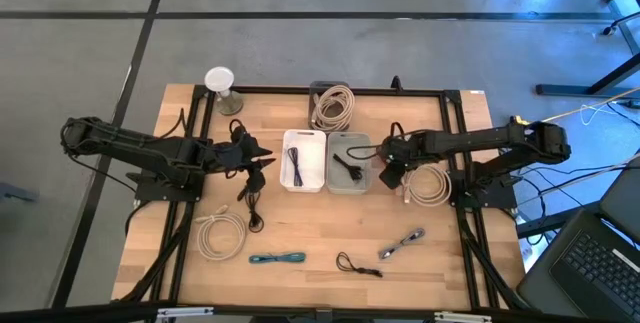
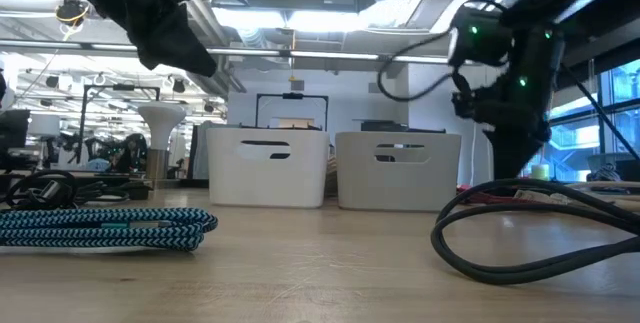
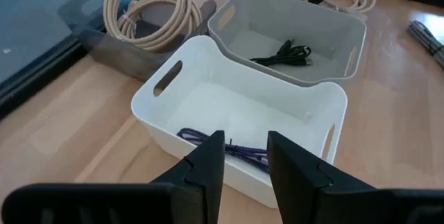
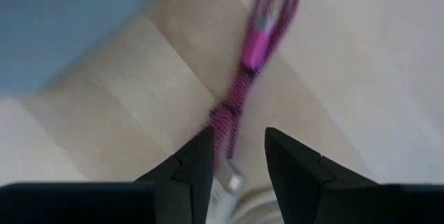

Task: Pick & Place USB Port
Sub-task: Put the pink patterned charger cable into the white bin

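Wood table (image 1: pixel 330 233), white bin (image 1: pixel 303 160) center. Purple cable (image 3: pixel 236 150) lies inside it. Left gripper (image 3: pixel 243 156) hovers just left of the bin, jaws narrow, empty. Right gripper (image 4: pixel 236 156) right of the grey bin (image 1: pixel 348 163), jaws narrow, over a pink cable (image 4: pixel 253 50).

table (image 1: pixel 330 233): pale wood, matt | bins (image 3: pixel 208 99): smooth plastic | pink cable (image 4: pixel 243 85): braided cloth

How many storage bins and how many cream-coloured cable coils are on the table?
Bins: 3 (white bin, grey bin, dark bin)
Cream cable coils: 3 (far coil, left coil, right coil)
Total: 6
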